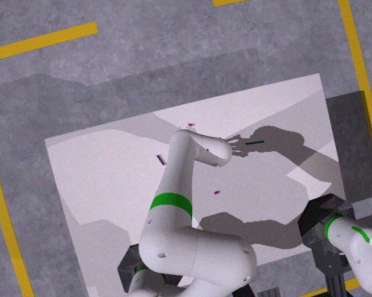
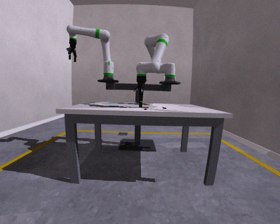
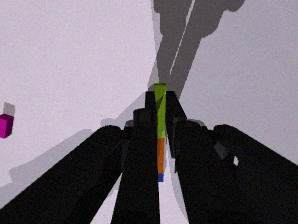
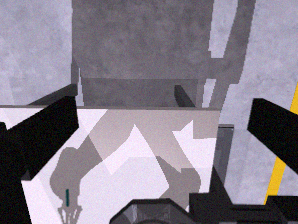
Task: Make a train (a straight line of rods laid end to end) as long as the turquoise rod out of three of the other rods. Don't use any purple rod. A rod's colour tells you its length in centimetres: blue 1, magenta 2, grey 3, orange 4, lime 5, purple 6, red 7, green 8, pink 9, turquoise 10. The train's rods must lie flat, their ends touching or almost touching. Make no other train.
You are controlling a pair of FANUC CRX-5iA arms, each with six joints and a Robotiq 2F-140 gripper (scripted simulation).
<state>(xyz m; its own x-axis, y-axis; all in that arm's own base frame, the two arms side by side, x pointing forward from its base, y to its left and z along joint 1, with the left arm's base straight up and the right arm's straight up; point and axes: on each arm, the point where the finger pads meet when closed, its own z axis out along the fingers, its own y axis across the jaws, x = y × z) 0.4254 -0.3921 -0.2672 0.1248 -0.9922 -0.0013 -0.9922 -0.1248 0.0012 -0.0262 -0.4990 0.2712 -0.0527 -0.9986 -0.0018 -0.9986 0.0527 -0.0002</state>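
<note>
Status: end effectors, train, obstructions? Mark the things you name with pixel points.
Left end effector point(image 2: 140, 106) point(image 3: 160, 97) shut on lime rod point(image 3: 160, 120); right end effector point(image 2: 72, 60) point(image 4: 163, 111) open, raised. Lime, orange rod point(image 3: 160, 155), blue rod point(image 3: 160, 177) lined up end to end. No obstruction seen.
</note>
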